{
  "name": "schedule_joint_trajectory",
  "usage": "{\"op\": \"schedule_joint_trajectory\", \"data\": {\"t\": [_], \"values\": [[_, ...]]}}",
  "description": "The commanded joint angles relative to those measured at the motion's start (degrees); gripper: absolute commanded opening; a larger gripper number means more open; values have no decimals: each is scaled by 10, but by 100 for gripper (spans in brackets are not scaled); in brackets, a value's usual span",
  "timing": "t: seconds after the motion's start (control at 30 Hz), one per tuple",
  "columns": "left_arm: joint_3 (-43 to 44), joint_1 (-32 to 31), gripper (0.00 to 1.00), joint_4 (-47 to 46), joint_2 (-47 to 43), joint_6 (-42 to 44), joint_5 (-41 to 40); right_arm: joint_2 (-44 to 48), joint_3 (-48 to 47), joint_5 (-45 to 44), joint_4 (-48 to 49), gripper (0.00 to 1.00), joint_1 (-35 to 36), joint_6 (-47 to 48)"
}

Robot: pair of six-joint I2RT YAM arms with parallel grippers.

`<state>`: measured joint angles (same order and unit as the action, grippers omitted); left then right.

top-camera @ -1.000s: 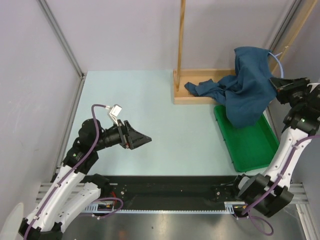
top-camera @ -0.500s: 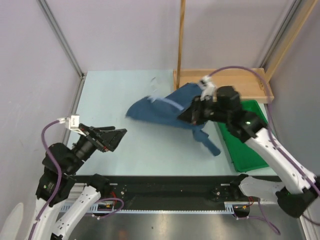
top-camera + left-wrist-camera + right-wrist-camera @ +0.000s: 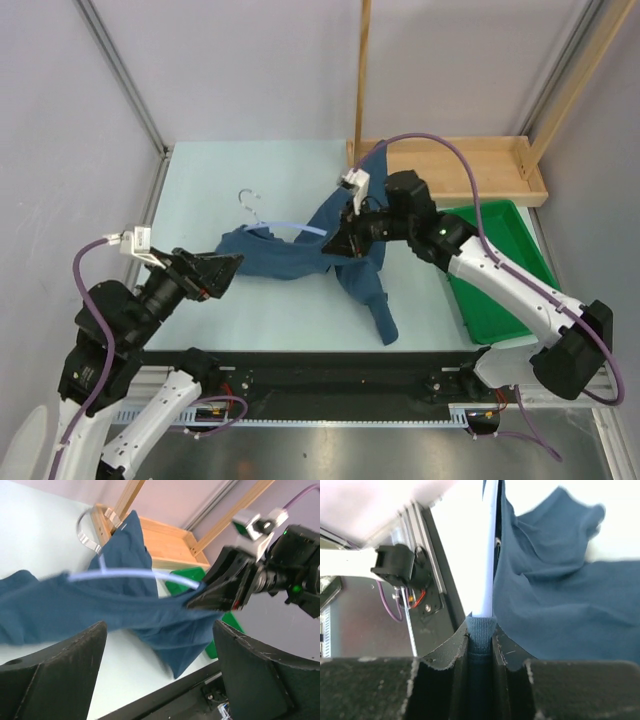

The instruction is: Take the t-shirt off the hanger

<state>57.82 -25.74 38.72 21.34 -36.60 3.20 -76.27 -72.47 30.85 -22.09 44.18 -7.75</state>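
Note:
The dark teal t-shirt hangs from my right gripper over the middle of the table, one end trailing toward the near edge. The pale blue hanger is still inside it, its metal hook sticking out at the far side. My right gripper is shut on the shirt's ribbed collar and the hanger arm together; the right wrist view shows the collar pinched between the jaws with the hanger running out of it. My left gripper is open and empty at the shirt's left end, not touching it.
The wooden rack base and its upright post stand at the back right. The green tray lies on the right, under my right arm. A metal frame post lines the left wall.
My right arm has swung from the rack at the far right to the table's middle, carrying shirt and hanger above the table. My left gripper has drawn back left and now faces the shirt.

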Motion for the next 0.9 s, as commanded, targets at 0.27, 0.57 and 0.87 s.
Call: {"op": "schedule_joint_trajectory", "data": {"t": [0.27, 0.57, 0.87], "values": [[120, 2, 74, 12, 169, 79, 125, 95, 65, 276, 171, 0, -120, 34], [189, 2, 52, 52, 266, 133, 92, 108, 65, 272, 164, 0, -107, 37], [146, 2, 38, -7, 288, 131, 120, 115, 58, 243, 149, 0, -77, 41]]}}
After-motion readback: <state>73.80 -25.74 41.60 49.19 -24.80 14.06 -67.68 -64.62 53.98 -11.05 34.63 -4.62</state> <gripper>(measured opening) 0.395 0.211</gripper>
